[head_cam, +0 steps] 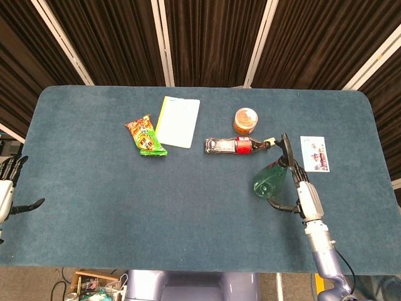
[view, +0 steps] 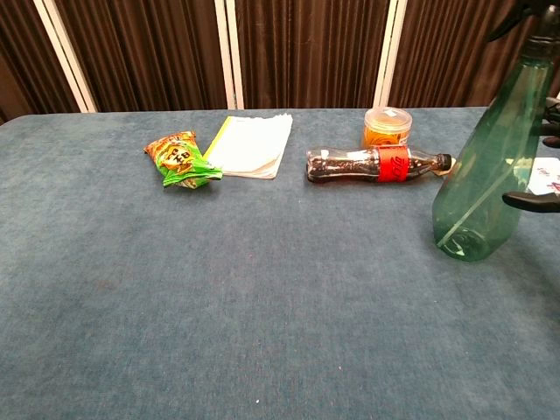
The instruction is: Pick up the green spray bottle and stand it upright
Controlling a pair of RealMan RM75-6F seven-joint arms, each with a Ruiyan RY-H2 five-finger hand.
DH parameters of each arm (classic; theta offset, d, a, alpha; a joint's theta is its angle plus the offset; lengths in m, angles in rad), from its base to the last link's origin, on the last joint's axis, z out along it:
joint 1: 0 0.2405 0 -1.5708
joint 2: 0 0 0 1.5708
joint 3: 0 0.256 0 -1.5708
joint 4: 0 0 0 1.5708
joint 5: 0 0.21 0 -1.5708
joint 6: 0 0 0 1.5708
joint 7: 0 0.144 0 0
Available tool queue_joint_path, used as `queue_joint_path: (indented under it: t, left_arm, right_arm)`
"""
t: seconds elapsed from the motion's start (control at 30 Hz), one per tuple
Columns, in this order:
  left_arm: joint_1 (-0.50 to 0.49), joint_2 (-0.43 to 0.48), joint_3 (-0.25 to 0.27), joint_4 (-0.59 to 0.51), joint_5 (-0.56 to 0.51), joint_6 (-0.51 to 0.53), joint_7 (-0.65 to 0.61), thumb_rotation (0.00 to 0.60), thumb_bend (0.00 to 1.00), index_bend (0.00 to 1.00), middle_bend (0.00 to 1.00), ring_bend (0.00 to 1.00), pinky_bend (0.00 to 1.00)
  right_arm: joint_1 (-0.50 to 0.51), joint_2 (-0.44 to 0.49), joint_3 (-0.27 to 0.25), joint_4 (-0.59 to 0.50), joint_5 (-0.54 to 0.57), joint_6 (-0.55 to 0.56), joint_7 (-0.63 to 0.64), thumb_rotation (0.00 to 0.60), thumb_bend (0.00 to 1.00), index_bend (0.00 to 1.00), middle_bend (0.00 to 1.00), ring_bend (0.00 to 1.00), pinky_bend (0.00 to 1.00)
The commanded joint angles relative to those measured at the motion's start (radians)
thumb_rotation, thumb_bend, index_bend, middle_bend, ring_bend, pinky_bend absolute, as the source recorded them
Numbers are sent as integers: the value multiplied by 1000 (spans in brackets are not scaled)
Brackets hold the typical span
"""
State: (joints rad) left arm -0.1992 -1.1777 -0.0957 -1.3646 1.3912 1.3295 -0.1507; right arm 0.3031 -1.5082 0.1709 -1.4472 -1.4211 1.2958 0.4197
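The translucent green spray bottle (head_cam: 269, 179) (view: 486, 166) stands upright, its base on the blue table (head_cam: 94, 188) at the right and its black nozzle at the top. My right hand (head_cam: 303, 193) holds it from the right side. In the chest view only the dark fingers (view: 531, 200) show at the frame edge, beside the bottle's body. My left hand (head_cam: 9, 191) hangs off the table's left edge with its fingers apart, holding nothing.
A cola bottle (head_cam: 238, 145) (view: 376, 164) lies on its side just behind the spray bottle, with an orange jar (head_cam: 245, 120) (view: 387, 127) beyond it. A printed card (head_cam: 314, 153) lies to the right. A notebook (head_cam: 178, 121) and snack pack (head_cam: 145, 135) sit at centre-left.
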Motion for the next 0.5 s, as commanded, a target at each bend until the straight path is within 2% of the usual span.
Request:
queue_joint_path:
  t: [0.03, 0.33, 0.5]
  left_arm:
    - [1, 1, 0, 0, 1, 2, -2, 600, 126, 0, 0, 0, 87]
    - [5, 3, 2, -4, 6, 11, -2, 600, 125, 0, 0, 0, 87]
    - [9, 4, 3, -5, 7, 19, -2, 600, 125, 0, 0, 0, 87]
  right_arm:
    - [-11, 11, -5, -19, -6, 19, -3, 600, 200, 0, 0, 0, 0]
    - [-48, 49, -30, -59, -33, 69, -1, 600, 199, 0, 0, 0, 0]
    - [-94, 118, -73, -73, -66, 114, -19, 600, 200, 0, 0, 0, 0]
